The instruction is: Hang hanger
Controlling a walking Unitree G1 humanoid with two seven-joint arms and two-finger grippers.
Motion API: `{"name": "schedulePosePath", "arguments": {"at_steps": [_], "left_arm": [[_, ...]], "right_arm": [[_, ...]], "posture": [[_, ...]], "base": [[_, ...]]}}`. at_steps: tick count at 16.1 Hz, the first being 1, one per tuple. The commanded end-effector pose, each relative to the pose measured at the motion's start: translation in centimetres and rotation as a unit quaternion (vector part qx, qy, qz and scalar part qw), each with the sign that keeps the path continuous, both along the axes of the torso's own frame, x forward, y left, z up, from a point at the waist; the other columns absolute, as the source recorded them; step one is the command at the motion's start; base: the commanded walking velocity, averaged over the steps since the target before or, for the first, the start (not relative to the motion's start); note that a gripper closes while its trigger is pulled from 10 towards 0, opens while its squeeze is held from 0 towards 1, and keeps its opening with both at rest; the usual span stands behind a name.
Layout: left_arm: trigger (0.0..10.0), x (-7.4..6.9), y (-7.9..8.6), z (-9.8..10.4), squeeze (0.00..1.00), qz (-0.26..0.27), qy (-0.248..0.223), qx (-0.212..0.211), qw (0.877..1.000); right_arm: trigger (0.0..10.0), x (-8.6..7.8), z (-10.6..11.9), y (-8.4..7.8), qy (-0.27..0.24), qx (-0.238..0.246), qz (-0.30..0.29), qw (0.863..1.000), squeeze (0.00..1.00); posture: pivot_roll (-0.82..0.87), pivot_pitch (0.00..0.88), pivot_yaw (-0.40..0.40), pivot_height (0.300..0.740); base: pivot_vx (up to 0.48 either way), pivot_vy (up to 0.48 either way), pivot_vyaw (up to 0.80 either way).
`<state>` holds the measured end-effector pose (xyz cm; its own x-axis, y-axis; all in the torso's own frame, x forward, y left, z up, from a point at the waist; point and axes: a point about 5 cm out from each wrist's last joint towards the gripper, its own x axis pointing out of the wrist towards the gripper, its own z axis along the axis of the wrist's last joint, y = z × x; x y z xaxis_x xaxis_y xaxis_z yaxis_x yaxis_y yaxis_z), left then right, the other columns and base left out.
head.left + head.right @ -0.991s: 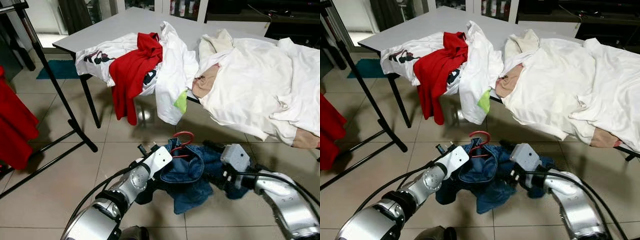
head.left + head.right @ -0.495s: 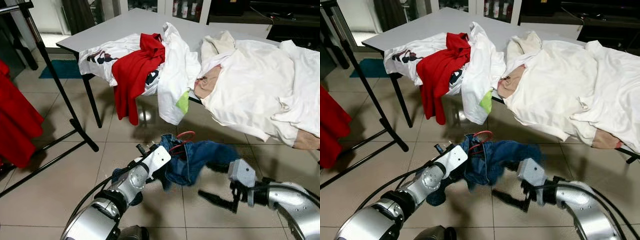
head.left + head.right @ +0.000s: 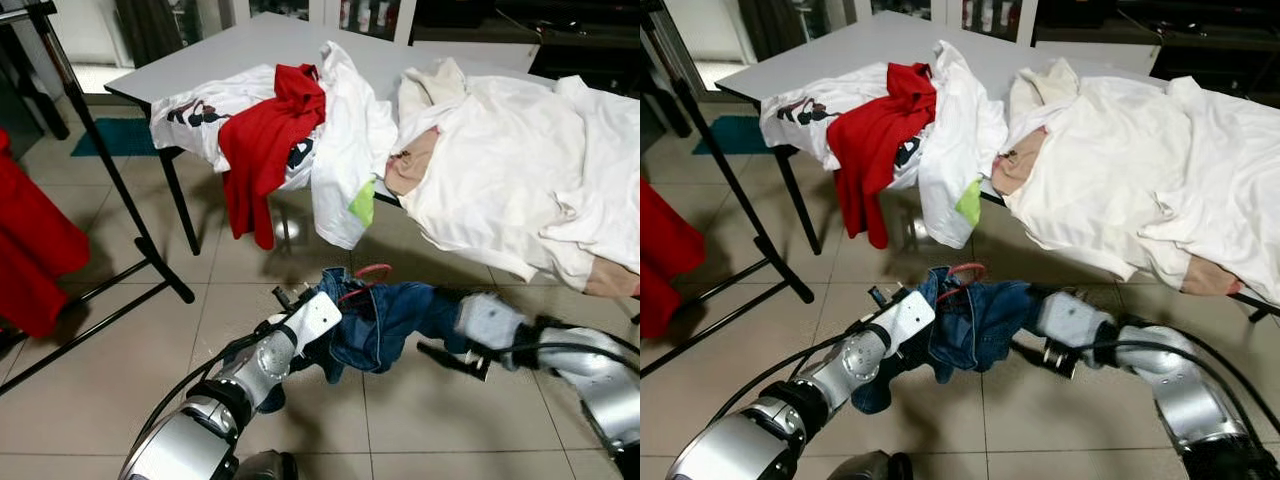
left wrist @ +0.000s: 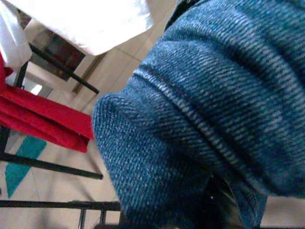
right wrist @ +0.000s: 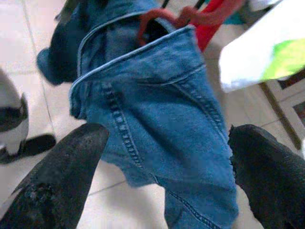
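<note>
Tiled floor [image 3: 120, 350], grey table [image 3: 230, 50] beyond piled with white and red clothes [image 3: 300, 120]. Left gripper [image 3: 290, 300]: grip state cannot be told, blue denim garment [image 3: 385, 320] on red hanger [image 3: 365, 272] draped over it. Right gripper [image 5: 167, 157]: 2 fingers [image 5: 62, 167] spread apart, garment just ahead between them.

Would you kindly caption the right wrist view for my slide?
Open right claw facing a blue denim garment on a red hanger.
</note>
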<state>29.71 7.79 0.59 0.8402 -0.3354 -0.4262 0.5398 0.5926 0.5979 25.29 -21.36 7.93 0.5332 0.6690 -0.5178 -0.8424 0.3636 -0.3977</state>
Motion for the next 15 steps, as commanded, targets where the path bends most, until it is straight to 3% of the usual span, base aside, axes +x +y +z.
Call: {"name": "schedulePosePath", "arguments": {"at_steps": [1,8,12,13,14,15], "left_arm": [[10.0,0.1,-0.3,0.3,0.0,-0.007,-0.017,-0.005,1.0],[10.0,-0.3,-0.4,0.3,0.0,-0.062,-0.047,0.026,0.997],[10.0,-0.5,-0.7,0.3,0.0,-0.067,-0.054,0.02,0.996],[10.0,-0.6,-0.7,0.3,0.0,-0.068,-0.056,0.019,0.996],[10.0,-0.6,-0.8,0.3,0.0,-0.069,-0.058,0.018,0.996],[10.0,-0.6,-0.8,0.3,0.0,-0.069,-0.059,0.018,0.996]], "right_arm": [[10.0,0.2,0.0,-0.1,-0.003,-0.013,0.007,1.0,0.0],[10.0,1.6,-1.4,-0.2,-0.012,-0.049,0.01,0.999,0.0],[10.0,2.1,-1.7,-0.2,-0.031,-0.05,0.005,0.998,0.0],[10.0,2.1,-1.8,-0.2,-0.029,-0.051,0.007,0.998,0.45],[10.0,2.0,-2.0,-0.2,-0.025,-0.057,0.013,0.998,1.0],[10.0,2.0,-2.2,-0.3,-0.024,-0.062,0.015,0.998,1.0]], "posture": [[0.0,0.002,0.017,0.74],[0.0,0.002,0.015,0.74],[0.01,0.008,0.007,0.74],[0.01,0.008,0.006,0.74],[0.01,0.011,0.004,0.74],[0.01,0.011,0.004,0.74]], "base": [[0.0,0.0,0.0],[0.0,0.0,0.0],[0.0,0.0,0.0],[0.0,0.0,0.0],[0.0,0.0,0.0],[0.0,0.0,0.0]]}}
